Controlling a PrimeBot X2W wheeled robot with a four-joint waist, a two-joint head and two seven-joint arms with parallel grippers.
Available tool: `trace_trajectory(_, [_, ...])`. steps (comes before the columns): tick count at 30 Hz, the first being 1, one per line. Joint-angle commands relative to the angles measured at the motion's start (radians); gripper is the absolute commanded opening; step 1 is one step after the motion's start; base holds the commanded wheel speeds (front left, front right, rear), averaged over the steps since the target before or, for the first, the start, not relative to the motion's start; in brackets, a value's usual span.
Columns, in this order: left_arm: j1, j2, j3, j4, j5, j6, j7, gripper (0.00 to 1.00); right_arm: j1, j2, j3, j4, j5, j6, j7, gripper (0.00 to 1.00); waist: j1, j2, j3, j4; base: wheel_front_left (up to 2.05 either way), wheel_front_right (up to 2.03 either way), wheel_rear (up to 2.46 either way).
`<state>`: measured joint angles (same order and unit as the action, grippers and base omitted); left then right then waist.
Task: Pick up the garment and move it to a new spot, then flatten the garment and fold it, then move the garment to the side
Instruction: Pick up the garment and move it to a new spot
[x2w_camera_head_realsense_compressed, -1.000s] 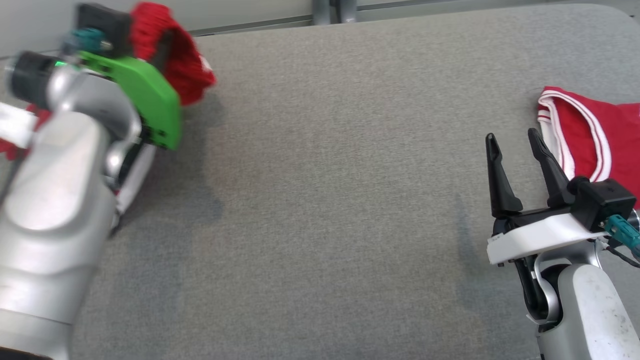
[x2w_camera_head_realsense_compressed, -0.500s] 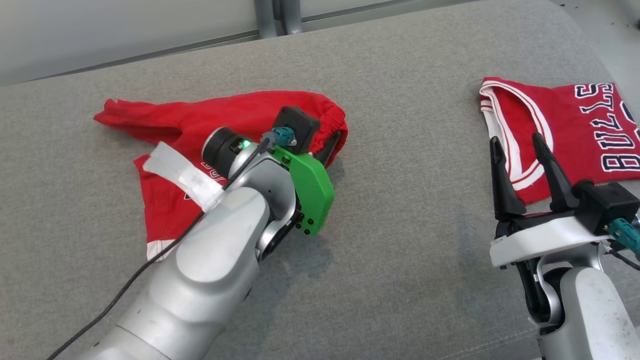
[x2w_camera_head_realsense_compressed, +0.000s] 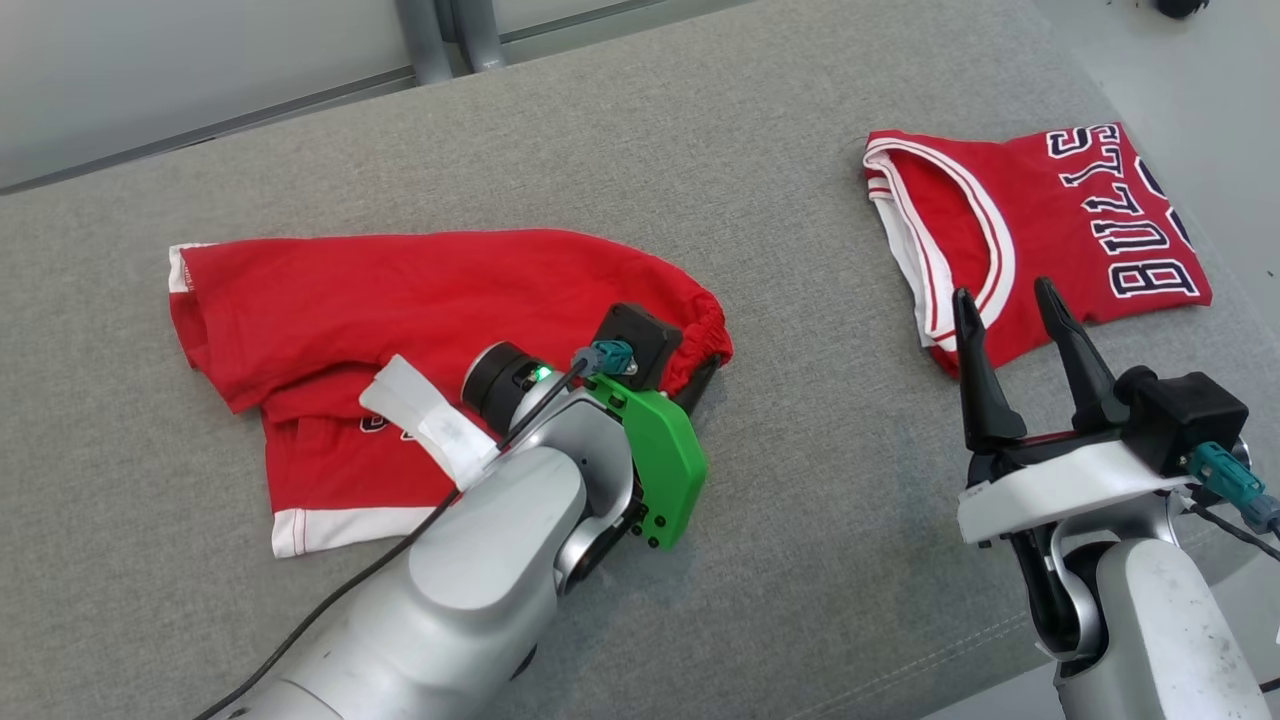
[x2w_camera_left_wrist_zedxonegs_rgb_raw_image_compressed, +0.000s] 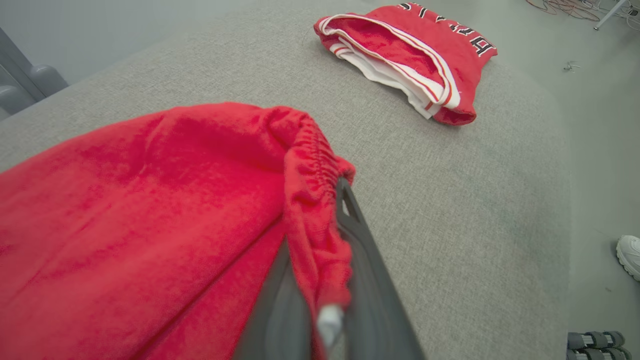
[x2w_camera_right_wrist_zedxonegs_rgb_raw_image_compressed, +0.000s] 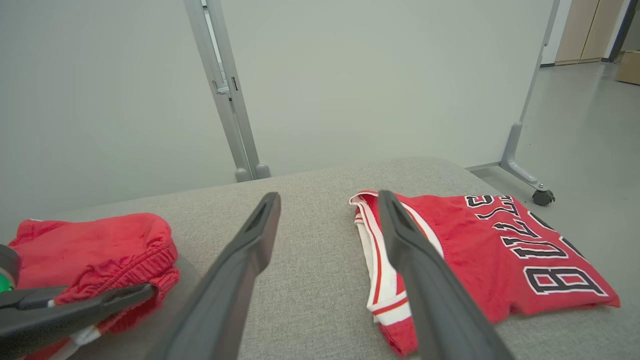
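On the left half of the grey padded surface (x2w_camera_head_realsense_compressed: 760, 130): red shorts (x2w_camera_head_realsense_compressed: 400, 290), loosely spread and rumpled. One white-trimmed leg hem sits toward the left edge, the elastic waistband (x2w_camera_left_wrist_zedxonegs_rgb_raw_image_compressed: 312, 165) toward the middle. Left gripper (x2w_camera_head_realsense_compressed: 697, 378) jaws are pinched nearly closed on that waistband, fabric bunched between the fingers. Can't tell whether the band is lifted off the surface. Right gripper (x2w_camera_head_realsense_compressed: 1003, 292) jaws are wide, holding nothing, over the near right with tips at the near edge of a folded Bulls jersey (x2w_camera_head_realsense_compressed: 1060, 220). Jersey lies flat by the right edge, toward the far corner. Shorts and jersey are well apart.
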<state>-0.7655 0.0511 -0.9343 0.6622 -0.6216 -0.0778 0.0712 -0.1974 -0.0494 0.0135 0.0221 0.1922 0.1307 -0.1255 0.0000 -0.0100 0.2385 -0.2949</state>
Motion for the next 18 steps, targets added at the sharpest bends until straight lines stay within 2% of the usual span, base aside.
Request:
trace_trajectory(1, [0.010,0.000,-0.022,-0.004,-0.020,0.009,-0.007,0.00,-0.006,-0.002,0.004,0.004,0.008,0.000,-0.008,1.00,0.0000,0.0100,0.002,-0.012,0.00,0.00,0.00])
trace_trajectory(5, [0.006,0.000,-0.076,0.001,-0.069,0.041,-0.027,0.00,-0.008,-0.002,0.013,0.012,0.011,0.000,-0.008,1.00,0.0000,0.0100,0.001,-0.022,0.00,0.00,0.00])
trace_trajectory(6, [0.004,0.000,-0.090,0.005,-0.081,0.048,-0.035,0.07,-0.009,-0.002,0.014,0.014,0.011,0.000,-0.008,1.00,0.0000,0.0100,0.001,-0.023,0.00,0.00,0.00])
trace_trajectory(8, [0.000,0.000,-0.114,0.010,-0.105,0.058,-0.049,0.49,-0.012,-0.002,0.016,0.016,0.011,0.000,-0.008,1.00,0.0000,0.0100,0.001,-0.024,0.00,0.00,0.00])
trace_trajectory(9, [-0.002,0.000,-0.126,0.009,-0.117,0.060,-0.057,1.00,-0.012,-0.002,0.015,0.017,0.010,0.000,-0.009,1.00,0.0000,0.0100,0.000,-0.023,0.00,0.00,0.00])
trace_trajectory(18, [-0.023,0.001,-0.185,0.019,-0.212,0.078,-0.136,1.00,-0.002,-0.002,-0.008,0.019,0.000,0.000,-0.007,1.00,0.0000,0.0100,-0.017,0.022,0.00,0.00,0.00])
